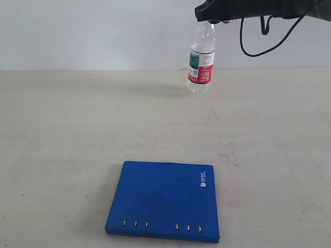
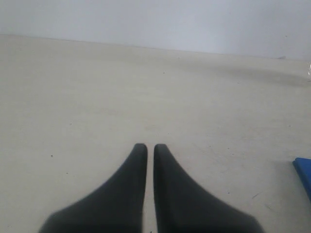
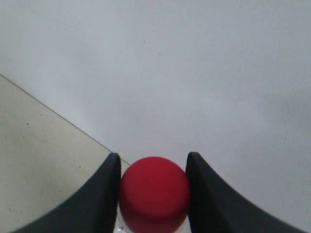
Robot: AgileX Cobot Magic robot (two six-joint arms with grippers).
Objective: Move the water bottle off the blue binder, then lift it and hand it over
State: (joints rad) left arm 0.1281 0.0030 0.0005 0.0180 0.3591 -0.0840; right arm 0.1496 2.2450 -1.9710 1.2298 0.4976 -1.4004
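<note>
The water bottle (image 1: pixel 201 58) stands on the far part of the table, clear with a red, white and green label. My right gripper (image 1: pixel 213 14) is shut on its top; the red cap (image 3: pixel 154 193) sits tight between the two black fingers (image 3: pixel 99 200). The blue binder (image 1: pixel 164 200) lies flat near the front edge with nothing on it, rivets along its near spine and a white logo at its far right corner. One corner of the binder (image 2: pixel 303 172) shows in the left wrist view. My left gripper (image 2: pixel 150 148) hovers over bare table, its jaws nearly together and empty.
The beige table (image 1: pixel 62 134) runs back to a pale wall. A black cable (image 1: pixel 252 44) loops down from the right arm beside the bottle.
</note>
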